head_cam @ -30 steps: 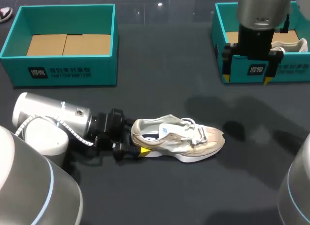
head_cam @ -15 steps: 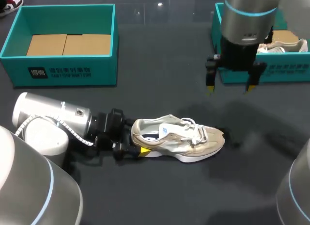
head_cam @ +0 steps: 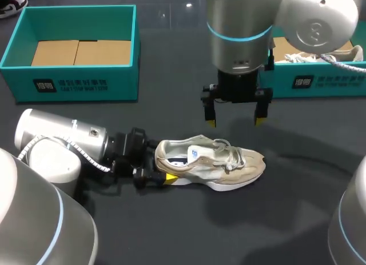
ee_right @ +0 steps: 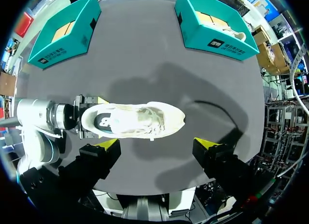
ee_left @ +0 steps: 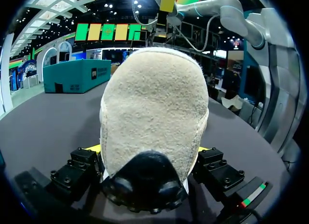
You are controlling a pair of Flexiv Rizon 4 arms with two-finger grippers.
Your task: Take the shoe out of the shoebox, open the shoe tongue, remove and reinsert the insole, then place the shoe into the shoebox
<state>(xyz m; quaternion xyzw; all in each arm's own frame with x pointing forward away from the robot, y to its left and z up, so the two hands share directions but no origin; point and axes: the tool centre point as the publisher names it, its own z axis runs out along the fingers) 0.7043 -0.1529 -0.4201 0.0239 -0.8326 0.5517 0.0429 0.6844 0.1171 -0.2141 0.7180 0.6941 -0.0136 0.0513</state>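
With the cream and white lace-up sneaker (head_cam: 217,162) already out on the dark table (head_cam: 171,231), the job appears to stand at the tongue-opening step. The sneaker sits on its sole about midway between the left and right edges and closer to the robot's edge than to the far one, with its toe toward the right edge. The left gripper (head_cam: 159,162) lies low along the table and is clamped on the heel from both sides, steadying the sneaker. The right gripper (head_cam: 235,121) hangs above the laces, pointing straight down, with its yellow-tipped fingers spread wide and nothing between them. In its wrist view the sneaker lies directly ahead. The next move likely calls for that arm to descend over the lace area and pinch the tongue without snagging the laces, while the left arm keeps the heel pinned. A teal cardboard shoebox (head_cam: 74,85) with a bare brown floor stands at the far left corner. A second teal shoebox (head_cam: 320,82), at the far right corner, holds another pale shoe (head_cam: 350,51).
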